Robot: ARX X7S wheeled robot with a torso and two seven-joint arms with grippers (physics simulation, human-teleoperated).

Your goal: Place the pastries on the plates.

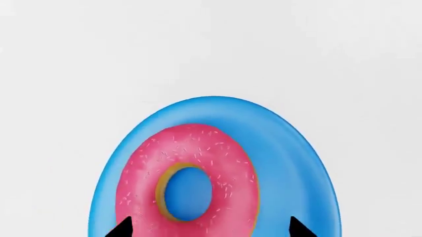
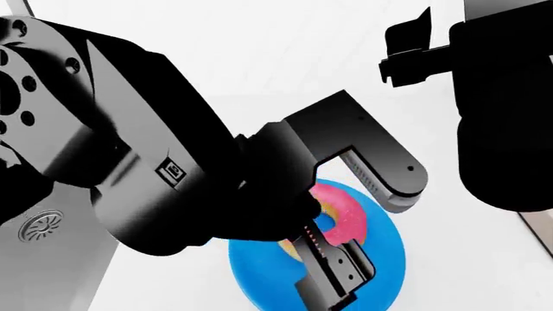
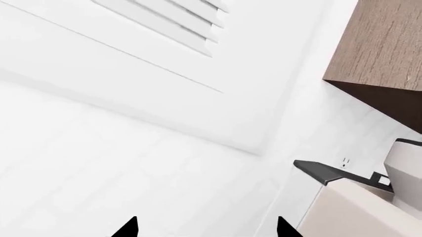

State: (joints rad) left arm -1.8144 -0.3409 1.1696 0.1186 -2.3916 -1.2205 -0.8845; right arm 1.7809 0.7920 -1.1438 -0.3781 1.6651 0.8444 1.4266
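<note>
A pink-iced ring donut (image 1: pixel 197 163) lies flat on the bright blue plate (image 1: pixel 290 148), which rests on a white counter. My left gripper (image 1: pixel 211 228) hovers just over them, open, with its fingertips (image 1: pixel 300 228) spread wider than the donut; one tip overlaps the donut's rim in the picture, the other stands apart over the plate. From the head camera, the donut (image 2: pixel 344 214) and blue plate (image 2: pixel 389 262) show between the left gripper's (image 2: pixel 363 227) two grey fingers. My right gripper (image 2: pixel 405 58) is raised high at the right; its wrist view shows it (image 3: pixel 205 229) open, facing a white wall, nothing between its tips.
The left arm (image 2: pixel 129 162) fills much of the head view. A metal surface with a round drain (image 2: pixel 39 227) lies at lower left. The right wrist view shows a wooden cabinet (image 3: pixel 389 44), a slatted vent (image 3: pixel 171 19) and a dark-topped appliance (image 3: pixel 329 173).
</note>
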